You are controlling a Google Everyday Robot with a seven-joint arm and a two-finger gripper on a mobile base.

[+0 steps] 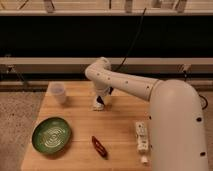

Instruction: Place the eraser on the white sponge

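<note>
My gripper (100,102) points down above the wooden table (120,130) at its middle back, at the end of my white arm (130,85). Right under it a small whitish pad, the white sponge (97,106), lies on the table. A dark patch at the gripper's tip may be the black eraser (101,100), but the gripper covers most of it. I cannot tell whether it is held or resting on the sponge.
A translucent white cup (58,92) stands at the back left. A green plate (51,135) lies at the front left. A dark red elongated object (98,146) lies at the front middle. A long white segmented block (142,136) lies at the right, beside my arm's big body.
</note>
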